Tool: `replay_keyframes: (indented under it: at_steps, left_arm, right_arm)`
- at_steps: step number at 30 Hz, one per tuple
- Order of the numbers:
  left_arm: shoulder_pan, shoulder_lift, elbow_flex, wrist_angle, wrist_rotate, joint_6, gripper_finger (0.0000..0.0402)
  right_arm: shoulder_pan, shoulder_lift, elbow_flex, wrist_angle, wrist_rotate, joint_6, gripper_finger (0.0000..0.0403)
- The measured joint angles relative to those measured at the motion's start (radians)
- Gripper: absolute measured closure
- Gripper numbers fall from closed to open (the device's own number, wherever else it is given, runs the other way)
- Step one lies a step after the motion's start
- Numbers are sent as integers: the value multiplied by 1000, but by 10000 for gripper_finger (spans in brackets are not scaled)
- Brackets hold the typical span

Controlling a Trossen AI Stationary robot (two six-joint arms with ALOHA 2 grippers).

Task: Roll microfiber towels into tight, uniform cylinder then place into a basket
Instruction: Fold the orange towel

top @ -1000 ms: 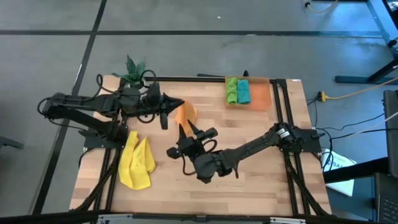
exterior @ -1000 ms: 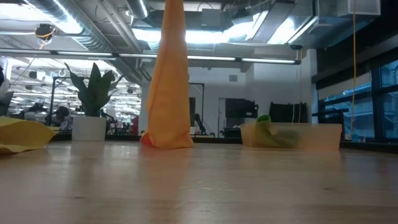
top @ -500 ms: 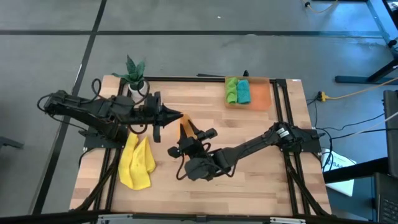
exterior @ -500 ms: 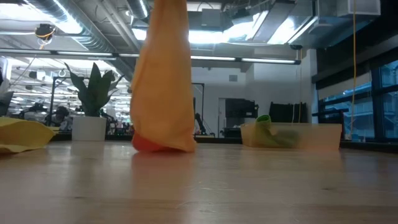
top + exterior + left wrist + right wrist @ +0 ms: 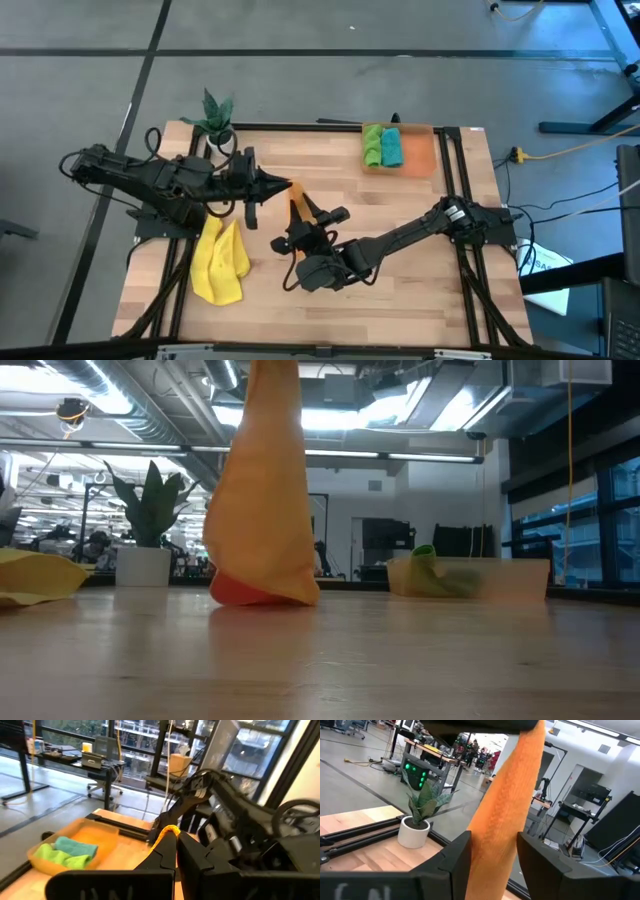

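Counting four towels from my station: the orange towel [image 5: 262,490] hangs off the left gripper [image 5: 288,186], the yellow towel [image 5: 219,262] lies crumpled on the tabletop [image 5: 420,290] near the left arm's base, and the green towel [image 5: 372,146] and teal towel [image 5: 392,147] sit rolled side by side in the one basket [image 5: 420,153] at the far right corner. I see one potted plant [image 5: 214,112] at the far left corner.

My left arm reaches from the left edge toward the middle, its fingers [image 5: 167,851] pinched tight on the top of the orange towel. In the low view the cloth drops as a long drape and its lower end bunches on the wood.

My right arm stretches from the right edge across to the middle, held high, with the right gripper [image 5: 300,215] just beside the hanging cloth. In the right wrist view its fingers [image 5: 457,851] stand wide on either side of the drape; I cannot tell whether they touch it.

I work on a light wooden tabletop inside a black frame, on a grey floor. Beyond it I see an open workshop with ceiling lights, desks, and large windows.
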Motion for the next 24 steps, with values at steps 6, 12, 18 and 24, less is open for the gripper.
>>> replay_keyframes:
  at_steps: [6,12,18,24]
  left_arm:
    - [0,-19,0,-70,-21,9,402]
    - [-4,-26,0,-86,-20,9,402]
    - [-22,-25,0,-82,-19,12,401]
    - [-33,-25,0,-57,-19,12,402]
  right_arm:
    - [0,0,0,-14,0,-4,244]
    - [-3,0,0,-17,0,-20,244]
    - [-19,0,0,-17,0,-19,244]
    - [-36,0,-1,-51,0,57,244]
